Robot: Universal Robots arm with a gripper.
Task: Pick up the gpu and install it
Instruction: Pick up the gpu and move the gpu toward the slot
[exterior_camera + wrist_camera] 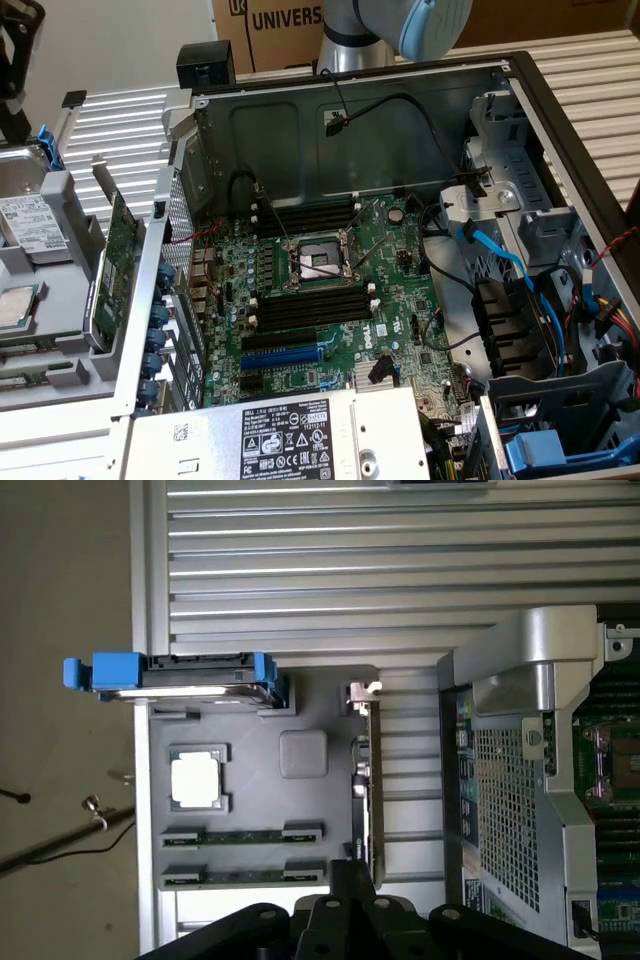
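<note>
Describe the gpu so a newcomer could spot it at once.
At the exterior view's left, beside the open computer case, sits a grey parts tray. The gpu is the thin green card standing on edge along the tray's side nearest the case. Unlike it, the square processor lies flat and the hard drive is a bulky box in blue clips.

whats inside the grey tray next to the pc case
A hard drive, a cpu, two memory sticks and the gpu on edge; the fingers cover one end of the tray.
</note>
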